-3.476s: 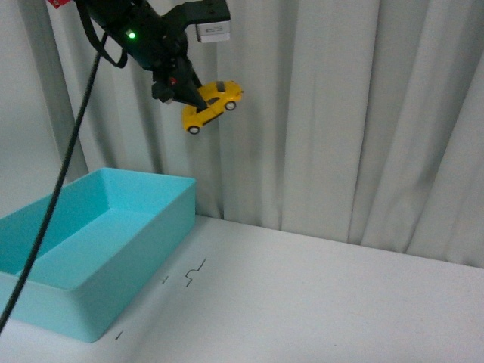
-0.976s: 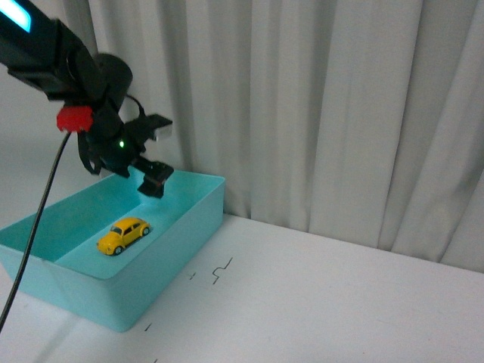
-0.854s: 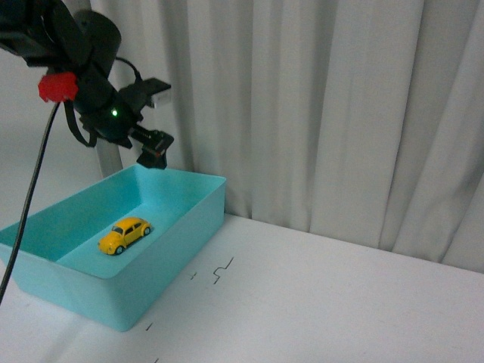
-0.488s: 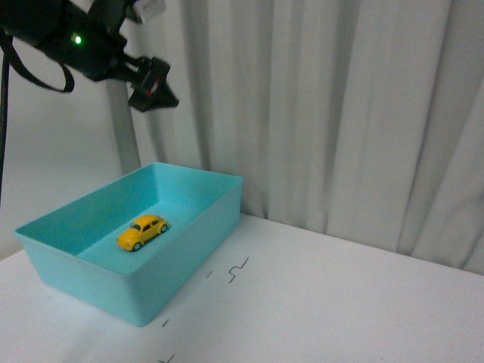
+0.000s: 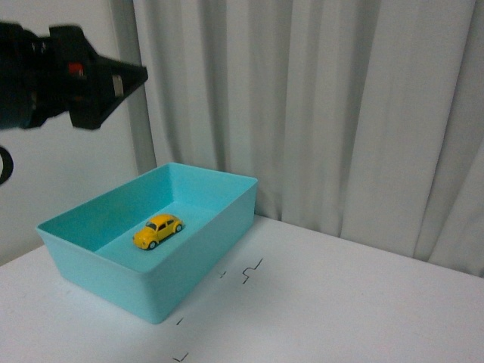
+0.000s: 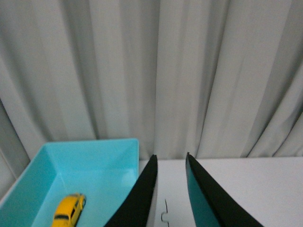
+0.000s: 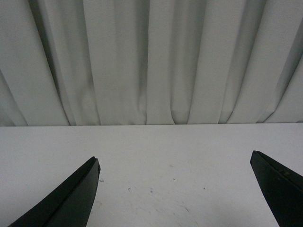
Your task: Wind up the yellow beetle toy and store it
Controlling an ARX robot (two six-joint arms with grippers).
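The yellow beetle toy [image 5: 158, 231] rests on its wheels on the floor of a turquoise bin [image 5: 227, 219]; the left wrist view catches the toy [image 6: 67, 211] in the bin [image 6: 118, 156] too. My left gripper [image 5: 128, 77] hangs high above the bin's left end, partly open and empty, well clear of the toy. From its own camera the left gripper [image 6: 169, 158] shows two narrow black fingers with bare table between them. My right gripper [image 7: 175, 163] stands open over bare white table and is out of the front view.
A white table [image 5: 340, 302] carries small black marks [image 5: 252, 271] just beside the bin. Pale pleated curtains [image 5: 325, 106] hang close behind the table's back edge. The bin sits at the table's left end.
The left arm has risen and pulled back to the left, away from the bin. The toy, held in the air 3.5 s ago, lies still in the bin.
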